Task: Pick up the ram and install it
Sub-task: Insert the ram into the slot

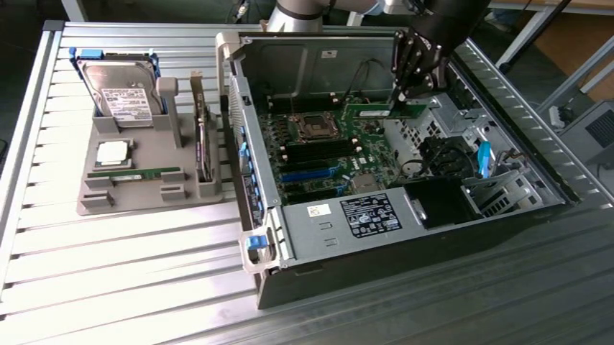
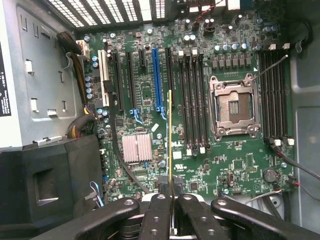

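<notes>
The black-fingered gripper (image 1: 410, 93) is clamped on the long, thin green circuit-board ram stick (image 1: 386, 111) and holds it over the open computer case's green motherboard (image 2: 200, 150) – the pick-up is done, while seating it in a black memory slot (image 2: 192, 100) remains.

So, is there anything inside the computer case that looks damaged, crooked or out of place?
Nothing stands out. The gripper holds the ram edge-on above the motherboard. The CPU socket stands empty, and the case lies open with cables tucked aside.
</notes>
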Motion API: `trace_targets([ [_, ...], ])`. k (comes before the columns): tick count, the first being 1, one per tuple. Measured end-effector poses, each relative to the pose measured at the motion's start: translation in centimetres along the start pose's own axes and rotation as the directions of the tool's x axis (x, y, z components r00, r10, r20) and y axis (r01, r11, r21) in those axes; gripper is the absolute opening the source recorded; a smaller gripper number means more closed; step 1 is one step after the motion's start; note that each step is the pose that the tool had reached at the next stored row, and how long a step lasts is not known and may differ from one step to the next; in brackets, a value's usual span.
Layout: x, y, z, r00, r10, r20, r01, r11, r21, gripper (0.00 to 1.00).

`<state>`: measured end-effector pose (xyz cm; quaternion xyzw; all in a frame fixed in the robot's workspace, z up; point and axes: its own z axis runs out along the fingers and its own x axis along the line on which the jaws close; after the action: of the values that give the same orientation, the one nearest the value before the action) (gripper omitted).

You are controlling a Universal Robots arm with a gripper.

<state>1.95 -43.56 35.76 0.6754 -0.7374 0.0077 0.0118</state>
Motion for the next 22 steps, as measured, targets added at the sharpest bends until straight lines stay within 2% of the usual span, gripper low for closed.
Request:
trace_targets([
  [22, -0.02, 0.0, 0.73, 1.0, 0.0, 0.0, 0.0, 1.0, 0.0, 0.11],
])
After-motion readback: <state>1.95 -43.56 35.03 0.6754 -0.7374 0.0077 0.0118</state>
